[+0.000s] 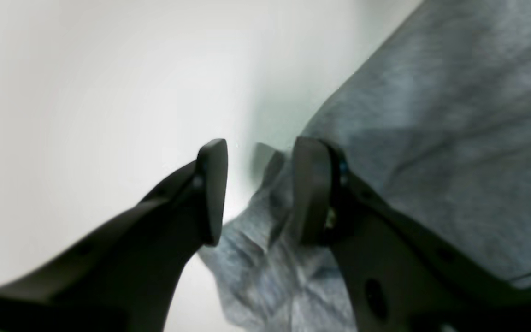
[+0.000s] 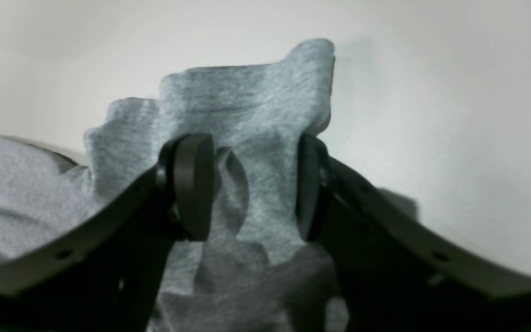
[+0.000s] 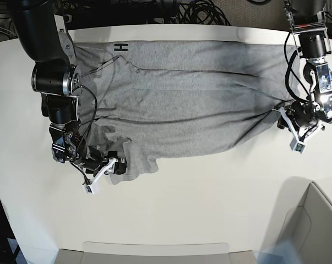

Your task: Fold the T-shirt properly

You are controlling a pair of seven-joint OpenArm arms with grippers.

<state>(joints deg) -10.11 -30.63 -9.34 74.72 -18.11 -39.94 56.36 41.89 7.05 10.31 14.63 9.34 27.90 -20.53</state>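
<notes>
Dark fingers of the left gripper (image 1: 258,191) fill the left wrist view, spread apart, with a bunched corner of the T-shirt (image 1: 440,138) rising between them; one pad seems to touch the cloth, the other stands clear, so nothing is pinched. In the right wrist view the right gripper (image 2: 251,186) is likewise spread, straddling a rumpled flap of the same grey fabric, which sits in the gap ungripped.

Spread plain side up, the T-shirt lies across the far half of the white worktop (image 3: 210,220), its near edge puckered at both grippers.

Judging from this, the main risk is a poor catch: closing on one thin layer, or on the fold's very edge, could let the cloth slip once lifted, and uneven pulls from the two arms would skew the fold.

Only the base view shows the whole garment, a collar label (image 3: 119,48) and a box (image 3: 314,231) at the near corner; only the wrist views show the open jaws.
</notes>
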